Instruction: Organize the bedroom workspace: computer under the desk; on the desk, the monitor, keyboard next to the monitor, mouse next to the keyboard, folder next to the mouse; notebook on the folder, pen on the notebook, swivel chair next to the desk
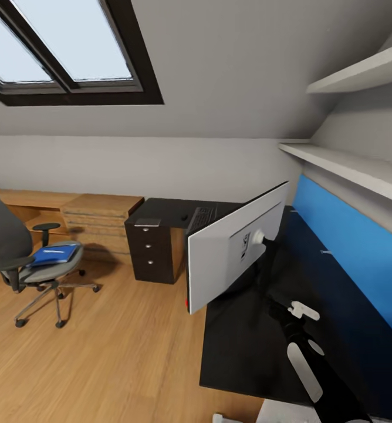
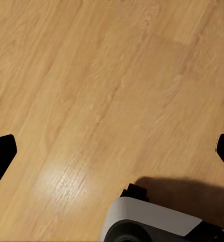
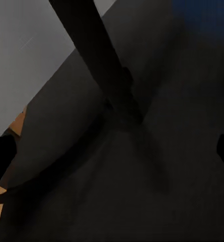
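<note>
Right gripper (image 3: 112, 146) hangs spread over the desk, its two dark fingertips at the far edges of the right wrist view with nothing between them. In the head view, the right arm (image 1: 304, 346), black with white shells, reaches over the glossy black desk (image 1: 249, 346) towards the monitor (image 1: 234, 252), which stands on the desktop with its pale grey back and round stand mount turned to the camera, in front of the bright blue back panel (image 1: 348, 241). A slim keyboard (image 1: 200, 218) and what may be the mouse (image 1: 184, 217), too small to be sure, lie on the neighbouring black cabinet desk (image 1: 155, 235) with silver knobs. The swivel chair (image 1: 26, 258), grey-upholstered on a chrome star base, stands well apart on the light wood floor (image 1: 114, 352) with the flat blue folder (image 1: 54, 255) on its seat. By my reading, the step in hand is settling the monitor; the next move calls for turning its screen to face the room without tipping the thin panel, then fetching the keyboard. In the left wrist view, the left gripper (image 2: 112, 151) is likewise spread and empty above shiny, grained floorboards, with a rounded white and black part of the robot (image 2: 152, 222) below it. In the right wrist view, the monitor's slender black stand post (image 3: 99, 65) rises from curved feet on the smooth dark desktop.
</note>
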